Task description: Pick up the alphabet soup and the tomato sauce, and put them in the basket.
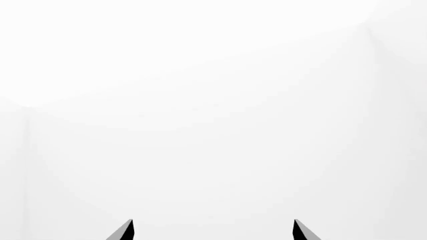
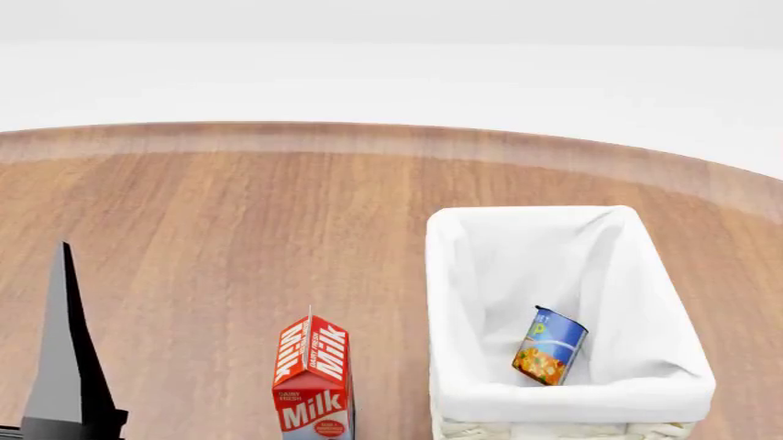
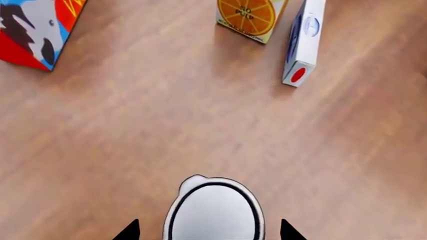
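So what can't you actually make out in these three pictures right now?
- Pale grey-lidded can, right wrist view: seen only from above and cut by the frame edge, so its label is hidden.
- Right gripper: only the fingertips show.
- Left gripper, left wrist view: faces blank white.
- Red milk carton, head view: base cut off.

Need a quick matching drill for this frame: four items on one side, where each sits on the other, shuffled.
Items:
1. soup can
2. milk carton
3. basket
4. orange juice carton

Places:
A. upright on the table, just left of the basket in the head view
B. on the table, right half of the head view
C. tilted inside the basket
D. next to the blue-and-white box, right wrist view

Pairs: 1-C, 2-A, 3-B, 4-D
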### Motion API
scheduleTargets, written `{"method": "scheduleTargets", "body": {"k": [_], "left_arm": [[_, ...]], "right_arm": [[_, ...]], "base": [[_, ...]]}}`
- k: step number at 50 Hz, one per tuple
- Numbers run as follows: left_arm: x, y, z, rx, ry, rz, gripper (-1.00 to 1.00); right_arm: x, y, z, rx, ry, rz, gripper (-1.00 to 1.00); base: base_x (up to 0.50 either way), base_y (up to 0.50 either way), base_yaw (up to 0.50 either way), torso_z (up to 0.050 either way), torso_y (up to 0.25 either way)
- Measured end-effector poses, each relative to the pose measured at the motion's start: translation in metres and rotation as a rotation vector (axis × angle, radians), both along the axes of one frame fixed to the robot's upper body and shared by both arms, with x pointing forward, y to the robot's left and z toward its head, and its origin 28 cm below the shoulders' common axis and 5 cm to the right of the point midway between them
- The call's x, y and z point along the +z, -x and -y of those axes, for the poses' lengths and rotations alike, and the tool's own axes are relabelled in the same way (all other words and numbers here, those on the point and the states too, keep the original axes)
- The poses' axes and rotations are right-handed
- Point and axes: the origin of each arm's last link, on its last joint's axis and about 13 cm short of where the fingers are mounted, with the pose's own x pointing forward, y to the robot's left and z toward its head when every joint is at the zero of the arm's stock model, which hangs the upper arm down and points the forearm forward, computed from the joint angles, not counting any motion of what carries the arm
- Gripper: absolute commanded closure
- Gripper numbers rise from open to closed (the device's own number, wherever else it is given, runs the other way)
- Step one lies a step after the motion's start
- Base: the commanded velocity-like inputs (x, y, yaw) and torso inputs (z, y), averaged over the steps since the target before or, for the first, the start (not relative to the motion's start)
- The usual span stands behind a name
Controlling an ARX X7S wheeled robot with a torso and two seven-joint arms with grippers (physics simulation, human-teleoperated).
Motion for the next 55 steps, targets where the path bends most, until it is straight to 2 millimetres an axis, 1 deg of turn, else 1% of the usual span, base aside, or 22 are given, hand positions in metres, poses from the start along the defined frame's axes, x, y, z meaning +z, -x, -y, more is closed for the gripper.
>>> {"method": "scheduleTargets", "body": {"k": [52,53,55], "left_arm": [[-0.001,0.000,0.001,-0.002,0.000,-0.003,-1.00],[-0.001,0.000,0.001,-0.002,0.000,-0.003,-1.00],[-0.001,0.000,0.001,-0.002,0.000,-0.003,-1.00]], "right_arm": [[-0.027,-0.005,0.000,-0.037,0.002,-0.048,-1.00],[-0.028,-0.004,0.000,-0.037,0.002,-0.048,1.00],[-0.028,-0.004,0.000,-0.037,0.002,-0.045,1.00]], "base": [[0.00,0.00,0.00,0.000,0.000],[0.00,0.00,0.00,0.000,0.000],[0.00,0.00,0.00,0.000,0.000]]}}
